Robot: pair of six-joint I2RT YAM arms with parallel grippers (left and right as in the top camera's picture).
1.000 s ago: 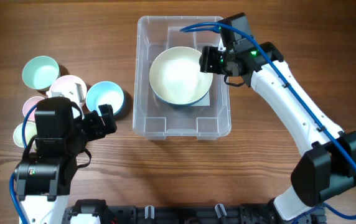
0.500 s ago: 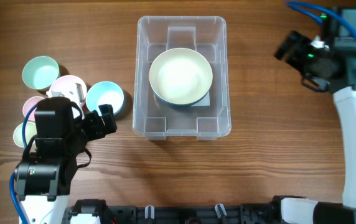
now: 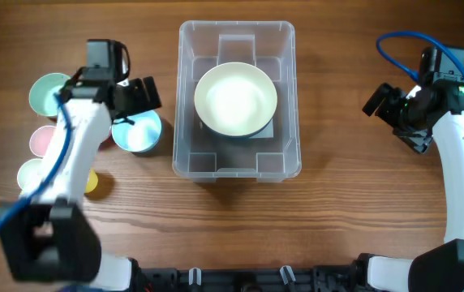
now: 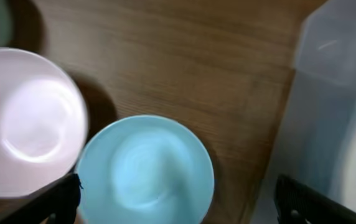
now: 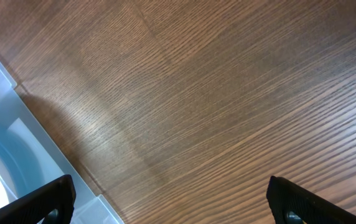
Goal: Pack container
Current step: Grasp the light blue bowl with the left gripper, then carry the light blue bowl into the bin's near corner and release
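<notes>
Overhead, the clear plastic container (image 3: 185, 122) sits at the middle of the wooden table (image 3: 337, 211), long side running away from the robot. A large cream bowl (image 3: 236, 99) rests inside it, filling most of the floor. The left gripper (image 3: 139, 99) hangs just left of the container, over the far edge of a light blue bowl (image 3: 139, 134). Near it lie a mint bowl (image 3: 47, 91), a pale green bowl (image 3: 31, 173) and a yellow bowl (image 3: 92, 182).

In the left wrist view the picture is blurred, but the two fingers (image 4: 56, 200) stand wide apart with nothing between them, the blue bowl below and a pink bowl (image 4: 32, 121) apparently touching its side.

The right gripper (image 3: 382, 104) is well to the right of the container, above bare wood. Its fingertips (image 5: 44, 200) are spread and empty, with a corner of the container at the left edge of that view
</notes>
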